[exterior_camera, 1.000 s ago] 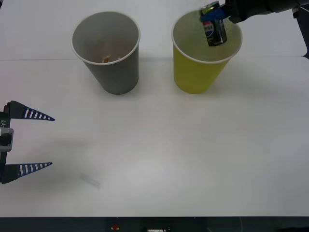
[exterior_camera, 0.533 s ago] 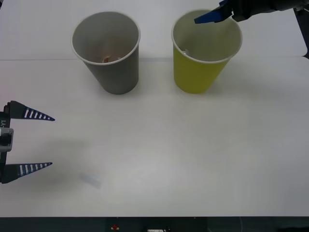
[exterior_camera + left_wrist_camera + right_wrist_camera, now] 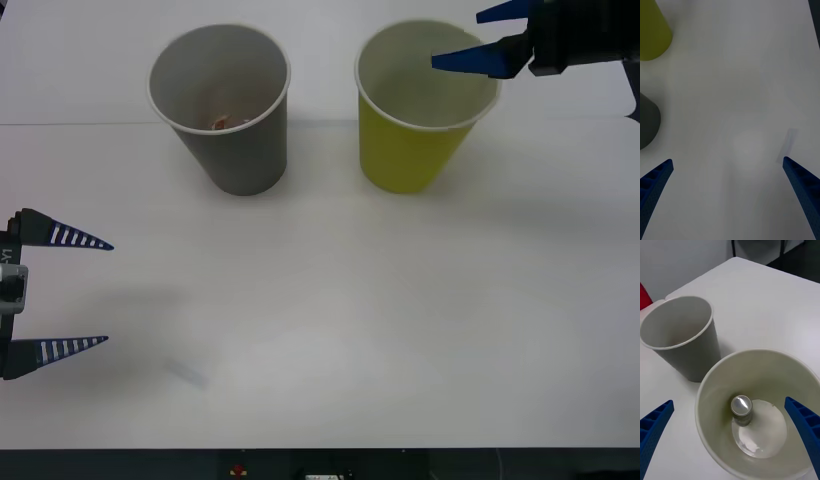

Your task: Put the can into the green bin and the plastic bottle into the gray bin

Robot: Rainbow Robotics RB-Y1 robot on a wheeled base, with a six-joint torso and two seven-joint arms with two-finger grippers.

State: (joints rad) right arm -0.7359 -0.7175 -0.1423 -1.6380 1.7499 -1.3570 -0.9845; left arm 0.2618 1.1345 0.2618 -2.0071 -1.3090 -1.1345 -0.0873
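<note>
Down at the bottom of the green bin (image 3: pixel 752 416) the can (image 3: pixel 741 410) stands upright, silver top up, so that half of the task looks done. Right gripper (image 3: pixel 480 38) hovers over the far-right rim of that bin, fingers spread apart, holding nothing. Gray bin (image 3: pixel 220 105) sits just left of the green one, apart from it; a small orange-ish bit shows low on its inner wall in the front view, too small to identify. If that is the plastic bottle, the second half is done too, but I can't confirm; no bottle visible on the table (image 3: pixel 350 300). Left gripper (image 3: pixel 60 292) waits at the near-left edge of the table, fingers wide apart, empty. A faint pale smudge or scrap (image 3: pixel 187 372) lies on the table near it, unclear what.

Writing: none readable. Can's logo side is hidden from above. Bins are plain, no print seen.
</note>
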